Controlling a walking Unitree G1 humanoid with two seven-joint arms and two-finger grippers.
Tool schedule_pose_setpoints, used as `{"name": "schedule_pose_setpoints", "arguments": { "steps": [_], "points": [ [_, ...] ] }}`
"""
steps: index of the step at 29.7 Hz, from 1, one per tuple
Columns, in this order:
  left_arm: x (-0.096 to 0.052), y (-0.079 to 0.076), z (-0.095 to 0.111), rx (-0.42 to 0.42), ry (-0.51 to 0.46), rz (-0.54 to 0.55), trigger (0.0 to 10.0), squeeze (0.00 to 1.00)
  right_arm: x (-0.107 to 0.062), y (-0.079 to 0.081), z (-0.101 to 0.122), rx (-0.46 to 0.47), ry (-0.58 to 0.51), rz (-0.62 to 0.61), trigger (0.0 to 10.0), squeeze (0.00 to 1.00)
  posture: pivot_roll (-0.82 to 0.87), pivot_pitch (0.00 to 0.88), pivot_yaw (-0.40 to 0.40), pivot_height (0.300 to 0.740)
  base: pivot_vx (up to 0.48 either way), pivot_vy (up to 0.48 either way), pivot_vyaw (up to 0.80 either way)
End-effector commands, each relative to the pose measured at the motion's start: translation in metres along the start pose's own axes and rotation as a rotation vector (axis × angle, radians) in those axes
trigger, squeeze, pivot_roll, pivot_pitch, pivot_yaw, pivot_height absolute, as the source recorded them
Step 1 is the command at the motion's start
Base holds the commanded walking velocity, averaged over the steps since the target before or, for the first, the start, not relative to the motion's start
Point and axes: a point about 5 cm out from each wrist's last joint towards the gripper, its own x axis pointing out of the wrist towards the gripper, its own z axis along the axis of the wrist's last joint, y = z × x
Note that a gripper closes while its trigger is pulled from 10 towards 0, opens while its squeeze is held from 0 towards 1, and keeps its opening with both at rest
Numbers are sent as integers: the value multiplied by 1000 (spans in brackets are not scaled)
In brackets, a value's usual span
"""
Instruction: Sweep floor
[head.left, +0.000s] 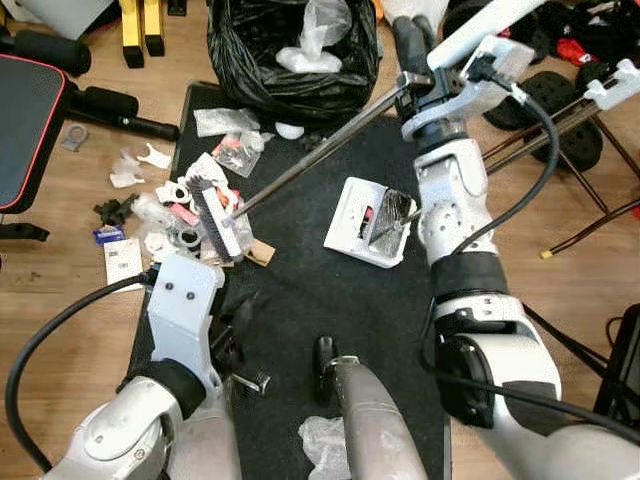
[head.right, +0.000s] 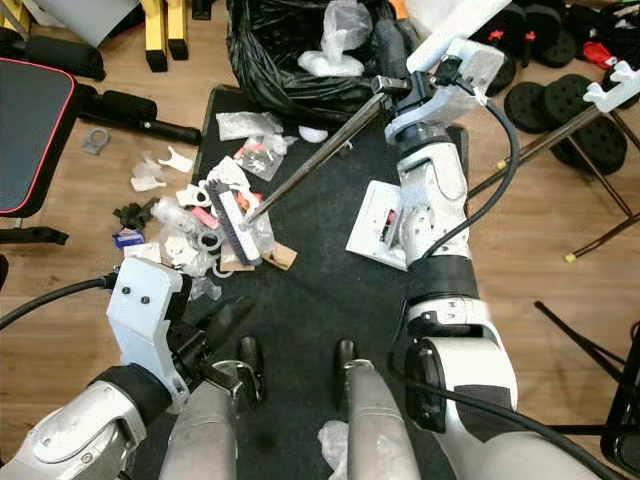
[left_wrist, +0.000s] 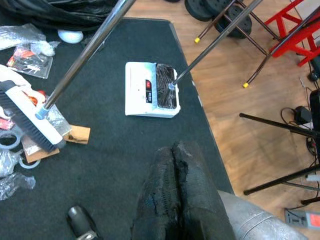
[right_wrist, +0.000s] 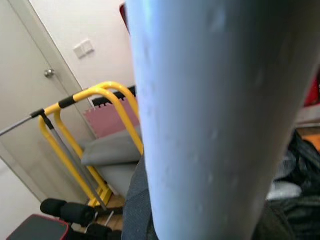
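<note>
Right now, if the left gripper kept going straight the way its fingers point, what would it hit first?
Probably the white dustpan: the left gripper, fingers pressed together, points across bare black mat toward it. Depth is unclear, so it may meet the mat first.

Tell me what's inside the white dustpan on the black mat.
The white dustpan holds dark debris beside its comb teeth, where its metal handle joins. Anything beneath that pile is covered. A red label marks its flat white part.

One broom (head.left: 215, 222), one dustpan (head.left: 370, 222).
</note>
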Motion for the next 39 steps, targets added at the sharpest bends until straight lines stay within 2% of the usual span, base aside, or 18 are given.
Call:
{"name": "schedule_pose_setpoints", "arguments": {
  "steps": [1,7,9,10,12,17,21,29,31,37,39],
  "points": [
    [-5,-11,1,-21,3,-72,10000,0,-11,-5,-16,-4,30,-9,10000,0,29,651,-151,740,0,0,0],
    [-7,-13,3,-30,-9,-101,10000,0,-23,-11,-33,-38,106,-31,10000,0,33,667,-143,740,0,0,0],
    [-8,-13,4,-39,-11,-118,10000,0,-32,-13,-39,-102,141,-17,10000,0,29,674,-137,740,0,0,0],
    [-8,-13,4,-39,-11,-118,10000,0,-32,-13,-39,-102,141,-17,10000,0,29,674,-137,740,0,0,0],
    [-8,-13,5,-43,-12,-123,10000,0,-33,-16,-31,-142,112,-2,10000,0,25,674,-136,740,0,0,0],
    [-7,-12,6,-45,-8,-124,10000,0,-29,-20,-21,-166,73,4,10000,0,24,672,-134,740,0,0,0],
    [-6,-12,6,-43,4,-120,10000,0,-23,-24,-10,-236,35,36,10000,0,17,662,-136,740,0,0,0],
    [-6,-11,7,-36,8,-112,10000,0,-21,-25,-3,-270,8,50,10000,0,9,655,-140,740,0,0,0],
    [-6,-12,7,-33,10,-107,10000,0,-14,-26,10,-300,-36,58,10000,0,6,649,-147,740,0,0,0],
    [-5,-12,7,-34,9,-105,10000,0,-9,-26,19,-323,-63,65,10000,0,1,646,-151,740,0,0,0],
    [-5,-12,8,-36,8,-103,10000,0,-6,-25,26,-364,-76,79,10000,0,-3,644,-154,740,0,0,0]
  ]
}}
